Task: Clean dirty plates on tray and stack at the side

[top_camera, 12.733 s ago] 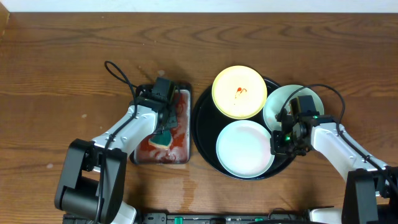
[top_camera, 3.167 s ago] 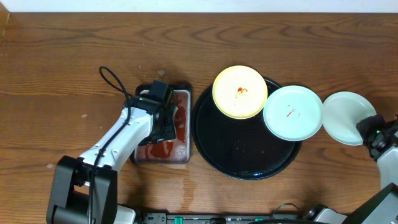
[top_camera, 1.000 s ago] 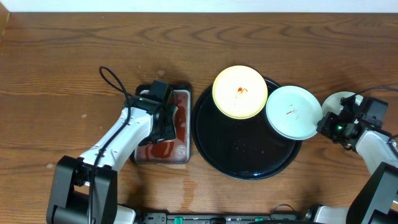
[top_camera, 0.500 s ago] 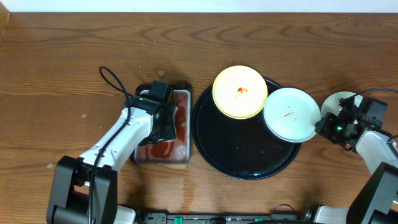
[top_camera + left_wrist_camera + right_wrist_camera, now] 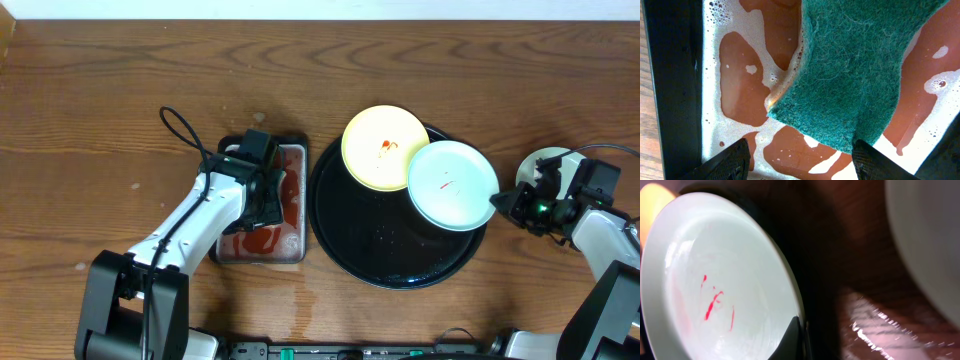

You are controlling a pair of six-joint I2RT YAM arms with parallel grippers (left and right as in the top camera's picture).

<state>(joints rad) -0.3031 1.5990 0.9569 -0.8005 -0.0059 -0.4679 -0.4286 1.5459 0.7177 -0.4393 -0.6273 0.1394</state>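
Mint plate point(image 5: 452, 185) slid left, partly hiding yellow plate point(image 5: 380, 145).

You're at a robot lab bench set up for dishwashing: the left arm point(image 5: 190, 215) and the right arm point(image 5: 600, 235) are mounted at the near edge of a wooden table point(image 5: 100, 120), a black cable point(image 5: 195, 135) looping loose over it. The kitchen side is just plates point(image 5: 375, 150) on a black tray point(image 5: 380, 250) and a green sponge point(image 5: 855, 75) in a small metal tray point(image 5: 304, 200) of foamy red-brown liquid point(image 5: 740, 90).
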